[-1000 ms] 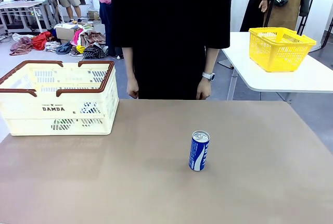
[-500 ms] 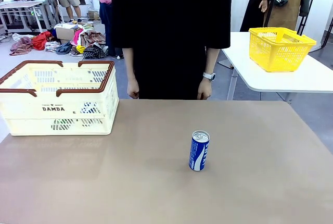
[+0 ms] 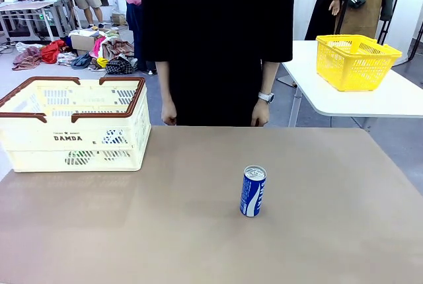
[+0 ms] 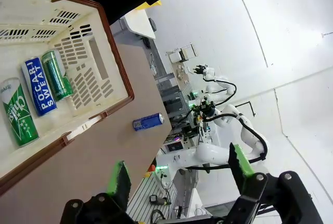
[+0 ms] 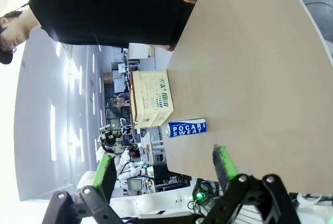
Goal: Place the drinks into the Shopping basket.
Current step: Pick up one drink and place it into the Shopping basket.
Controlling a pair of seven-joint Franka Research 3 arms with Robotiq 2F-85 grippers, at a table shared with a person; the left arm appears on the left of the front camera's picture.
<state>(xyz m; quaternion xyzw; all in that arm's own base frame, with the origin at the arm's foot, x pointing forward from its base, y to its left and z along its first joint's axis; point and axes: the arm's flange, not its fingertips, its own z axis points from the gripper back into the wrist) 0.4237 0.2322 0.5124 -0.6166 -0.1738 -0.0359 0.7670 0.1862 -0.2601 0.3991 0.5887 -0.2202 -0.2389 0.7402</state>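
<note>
A white side table (image 3: 370,99) stands on the gray floor (image 3: 396,139). Clothes (image 3: 99,53) lie in a heap far back.

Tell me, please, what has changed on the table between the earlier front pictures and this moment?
Nothing visibly changed. The slim blue metal can with white lettering stands upright at the same spot on the brown table, the large cream-white slotted plastic basket with the dark brown rim stays at the far left, and the person's hands hang at the far edge.

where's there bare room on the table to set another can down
Wide bare tan tabletop on every side of the upright blue metal can. Also free: the strip between it and the cream slotted basket. Inside the basket, three cans crowd one end.
</note>
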